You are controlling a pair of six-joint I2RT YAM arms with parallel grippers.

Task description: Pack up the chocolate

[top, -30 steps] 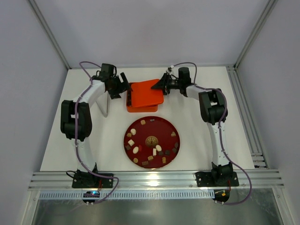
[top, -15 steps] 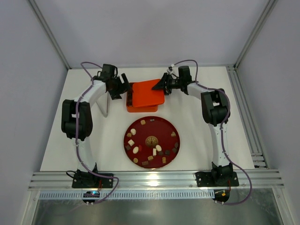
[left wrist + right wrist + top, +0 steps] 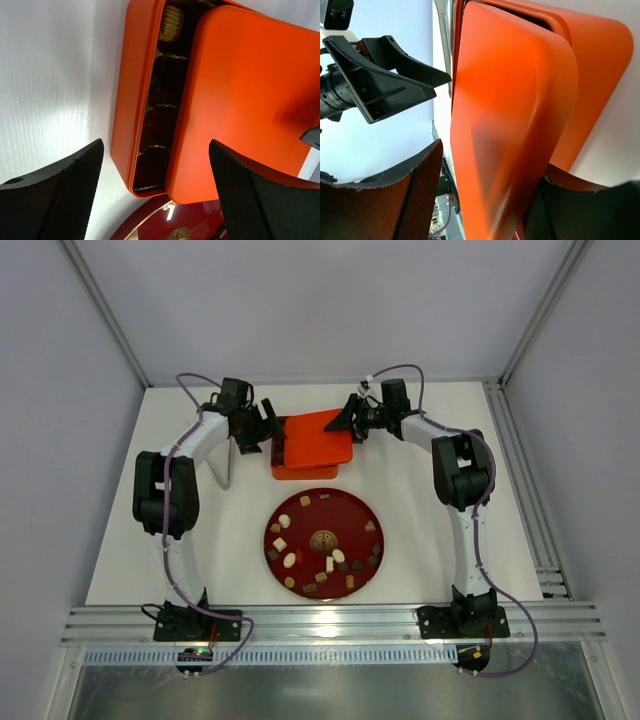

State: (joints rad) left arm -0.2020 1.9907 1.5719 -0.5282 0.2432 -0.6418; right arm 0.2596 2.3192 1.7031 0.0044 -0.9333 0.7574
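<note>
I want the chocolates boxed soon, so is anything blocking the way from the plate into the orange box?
Yes. The lid lies askew over most of the box, leaving the chocolates only a strip of cups open along its left side.

1. The top external camera is looking down from high above and behind, taking in the whole desk (image 3: 420,540).
2. The left wrist camera is facing the orange box (image 3: 125,100) closely, past the left tool (image 3: 155,145).
3. The right wrist camera is crowding that same box from the opposite side, catching the left tool at upper left.
</note>
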